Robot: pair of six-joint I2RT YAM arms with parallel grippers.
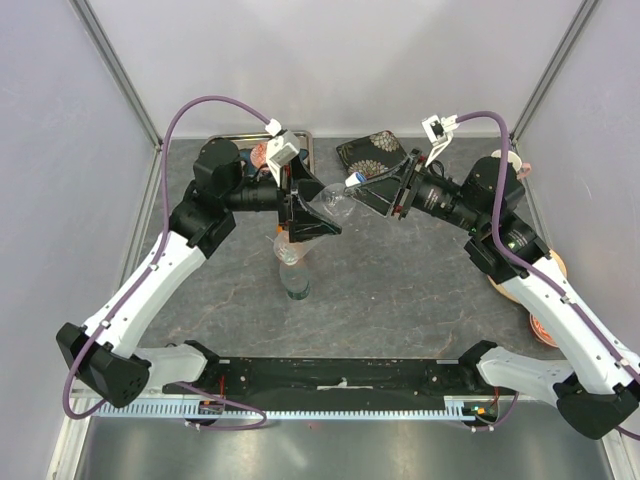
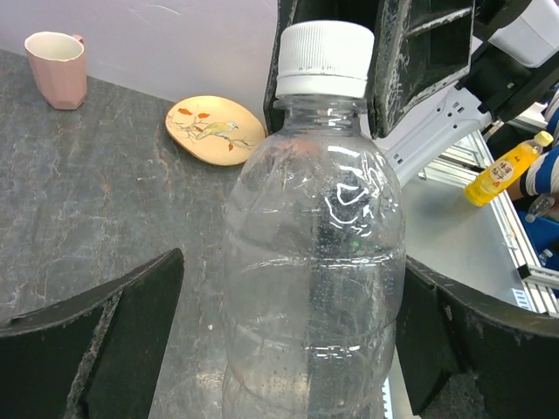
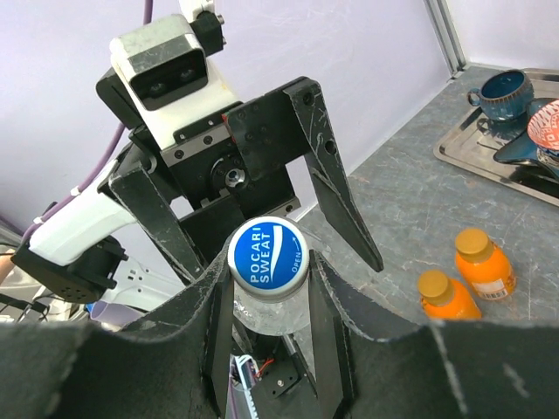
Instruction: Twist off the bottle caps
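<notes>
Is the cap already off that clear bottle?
No, the white cap sits on the neck of the clear bottle.

A robotics lab test cell: a grey stone-patterned table point(image 1: 400, 290) enclosed by plain white panels point(image 1: 350, 60) held in metal frame posts point(image 1: 115, 65), with two robot arms point(image 1: 150, 280) bolted along the table's near edge.

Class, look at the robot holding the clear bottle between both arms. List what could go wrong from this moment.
1. A gap shows between one finger of the left tool and the clear plastic bottle. If that hold is loose, the bottle may spin with the blue-topped white cap when the right tool twists, or drop.
2. A dropped bottle could topple the small orange bottles on the grey table.
</notes>
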